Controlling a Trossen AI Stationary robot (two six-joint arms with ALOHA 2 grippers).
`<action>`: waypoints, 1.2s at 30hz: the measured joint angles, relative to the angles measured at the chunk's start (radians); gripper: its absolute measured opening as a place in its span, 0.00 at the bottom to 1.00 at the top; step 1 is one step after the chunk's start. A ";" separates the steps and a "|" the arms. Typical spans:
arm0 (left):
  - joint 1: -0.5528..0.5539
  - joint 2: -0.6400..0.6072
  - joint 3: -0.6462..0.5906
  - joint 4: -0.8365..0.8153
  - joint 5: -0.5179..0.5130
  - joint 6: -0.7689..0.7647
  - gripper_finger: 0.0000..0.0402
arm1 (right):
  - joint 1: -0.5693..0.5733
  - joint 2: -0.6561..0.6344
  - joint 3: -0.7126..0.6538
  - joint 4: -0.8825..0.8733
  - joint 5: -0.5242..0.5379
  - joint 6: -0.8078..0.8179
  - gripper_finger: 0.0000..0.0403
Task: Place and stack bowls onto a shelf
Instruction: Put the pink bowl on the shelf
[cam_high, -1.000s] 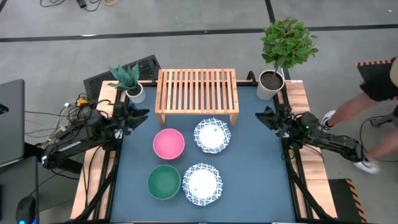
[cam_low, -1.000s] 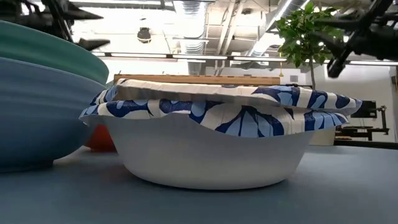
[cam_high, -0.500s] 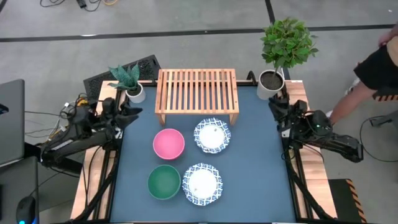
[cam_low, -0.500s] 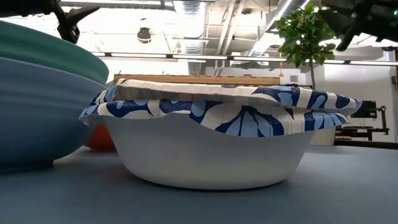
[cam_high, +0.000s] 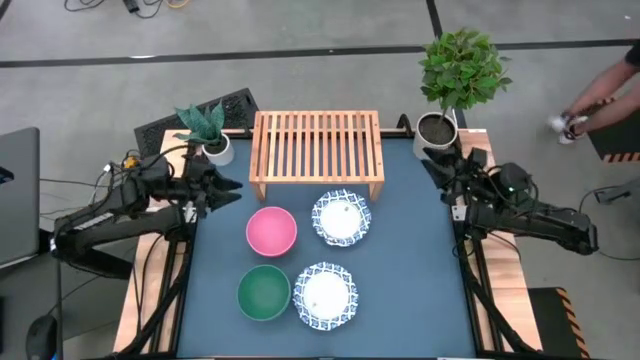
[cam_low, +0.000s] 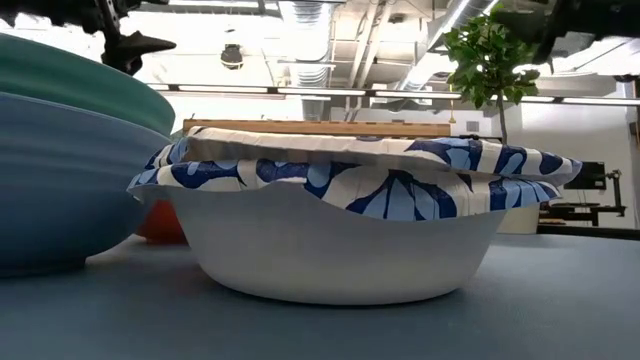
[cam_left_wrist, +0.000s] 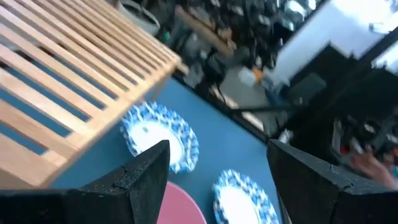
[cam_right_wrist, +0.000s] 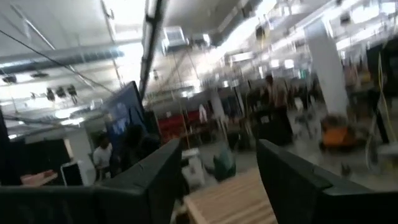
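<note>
High view: bowls sit on the blue tabletop (cam_high: 420, 270) in a loose square, all in front of the shelf (cam_high: 317, 148). Pink bowl (cam_high: 271, 230) rear left, teal bowl (cam_high: 264, 292) front left. One white patterned bowl (cam_high: 341, 218) rear right, close to the shelf's front edge; second white patterned bowl (cam_high: 324, 295) front right, just beside the teal one. No bowl is on the shelf, but the teal one is stacked in a blue one.

Shelf is light wood with a slatted top and stands at the back of the table, between a small spiky plant in a white pot (cam_high: 208, 133) and a taller leafy plant (cam_high: 456, 85).

Left gripper (cam_high: 226, 188) hangs over the table's left edge, level with the shelf's front, pointing toward the bowls. Fingers apart, holding nothing; the left wrist view shows both dark fingers (cam_left_wrist: 146, 177) spread wide over the shelf and bowls.

Right gripper (cam_high: 432, 166) is at the right rear corner, near the leafy plant's pot, clear of every bowl. Right wrist view shows its fingers (cam_right_wrist: 158, 180) set well apart with room background and part of the shelf between them.

Low view: front patterned bowl fills the foreground, teal bowl at left.
</note>
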 joint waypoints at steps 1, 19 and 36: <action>0.000 0.020 0.025 -0.023 0.021 0.009 0.63 | 0.000 0.023 0.018 -0.033 0.000 0.004 0.57; 0.000 0.109 0.197 -0.501 0.014 0.069 0.63 | 0.123 0.418 0.149 -0.382 0.008 0.111 0.56; -0.161 0.135 0.197 -0.396 -0.057 -0.047 0.63 | 0.288 0.499 0.149 -0.416 0.008 0.267 0.56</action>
